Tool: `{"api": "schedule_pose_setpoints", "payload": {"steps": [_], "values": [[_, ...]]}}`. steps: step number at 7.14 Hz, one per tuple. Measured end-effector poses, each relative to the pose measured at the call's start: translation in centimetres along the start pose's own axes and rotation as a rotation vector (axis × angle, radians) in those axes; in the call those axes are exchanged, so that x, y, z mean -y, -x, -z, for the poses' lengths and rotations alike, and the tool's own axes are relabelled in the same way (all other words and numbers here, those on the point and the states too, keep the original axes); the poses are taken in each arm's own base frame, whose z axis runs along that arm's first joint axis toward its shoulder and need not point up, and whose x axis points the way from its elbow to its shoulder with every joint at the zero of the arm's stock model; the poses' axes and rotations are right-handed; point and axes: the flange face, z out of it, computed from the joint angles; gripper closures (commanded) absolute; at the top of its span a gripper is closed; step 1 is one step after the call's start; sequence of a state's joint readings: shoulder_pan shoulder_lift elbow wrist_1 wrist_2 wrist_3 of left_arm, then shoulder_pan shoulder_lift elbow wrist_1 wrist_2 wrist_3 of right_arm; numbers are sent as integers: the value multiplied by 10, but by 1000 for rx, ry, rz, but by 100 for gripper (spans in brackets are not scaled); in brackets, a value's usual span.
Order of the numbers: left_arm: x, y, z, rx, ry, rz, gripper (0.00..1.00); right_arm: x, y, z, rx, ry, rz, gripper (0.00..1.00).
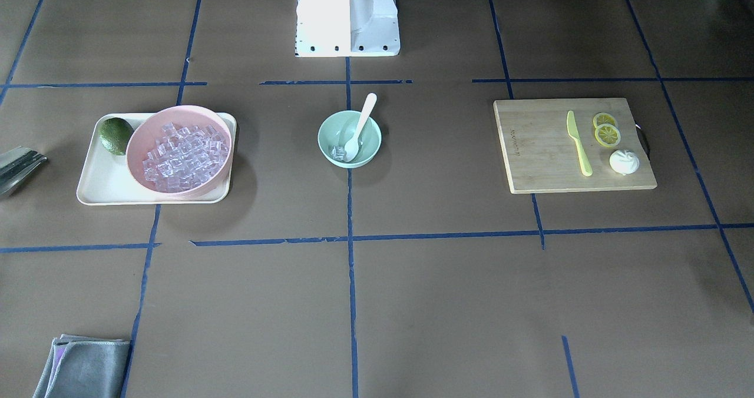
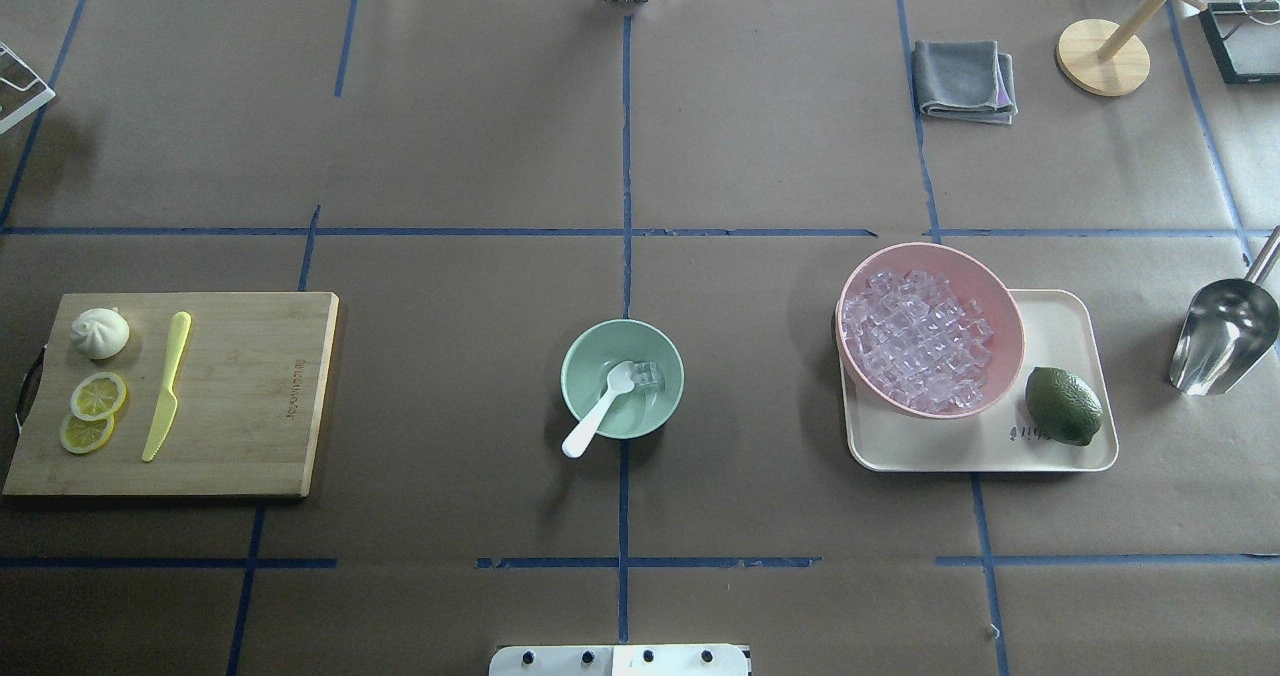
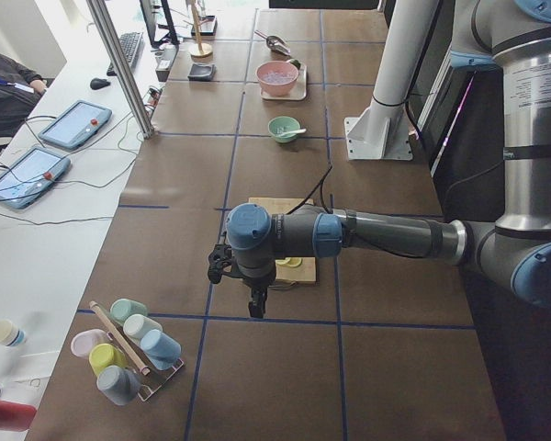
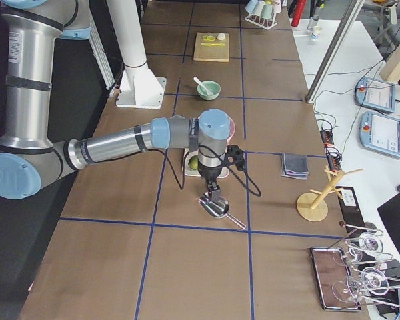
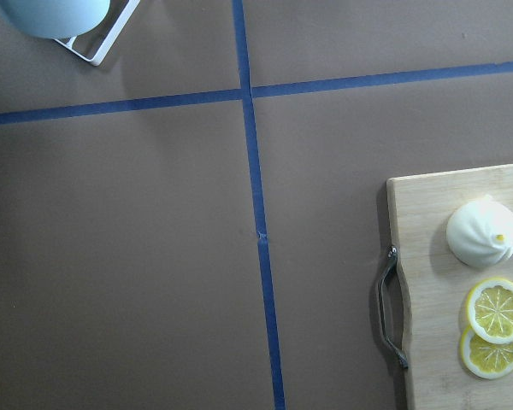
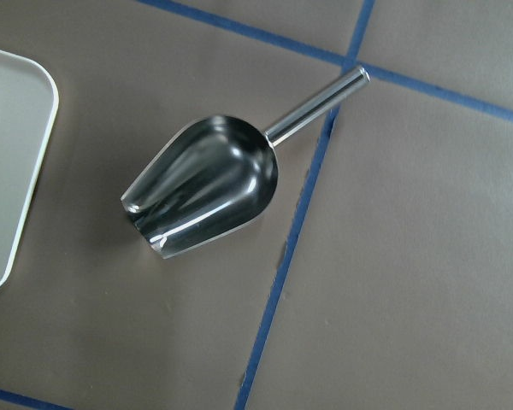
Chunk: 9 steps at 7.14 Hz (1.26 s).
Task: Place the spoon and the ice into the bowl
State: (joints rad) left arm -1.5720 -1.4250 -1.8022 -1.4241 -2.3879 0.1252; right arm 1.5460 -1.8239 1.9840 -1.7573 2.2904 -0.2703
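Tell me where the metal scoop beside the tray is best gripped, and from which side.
Grip the thin round handle, coming straight down and pinching across its width. The scoop lies hollow side up on the table, mouth toward the tray, so the handle points away from it with bare table around. Elsewhere it looks too wide and slick.

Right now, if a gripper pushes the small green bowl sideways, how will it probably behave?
The green bowl looks like thin plastic holding only a few ice cubes, so it is probably light and would slide easily on the brown paper. The spoon leans with its handle over the rim, so it may swing or tip out.
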Motion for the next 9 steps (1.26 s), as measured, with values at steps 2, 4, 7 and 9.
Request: {"api": "schedule_pose_setpoints", "payload": {"steps": [2, 4, 7, 9], "values": [[-11, 7, -5, 0, 0, 21, 0, -26, -13, -16, 29, 14, -42, 0], [-16, 8, -5, 6, -15, 15, 0, -29, -16, -21, 34, 19, -55, 0], [-22, 11, -9, 6, -9, 20, 0, -28, -16, -20, 35, 18, -57, 0], [-22, 11, -10, 6, -7, 19, 0, -28, -16, -21, 36, 18, -57, 0]]}}
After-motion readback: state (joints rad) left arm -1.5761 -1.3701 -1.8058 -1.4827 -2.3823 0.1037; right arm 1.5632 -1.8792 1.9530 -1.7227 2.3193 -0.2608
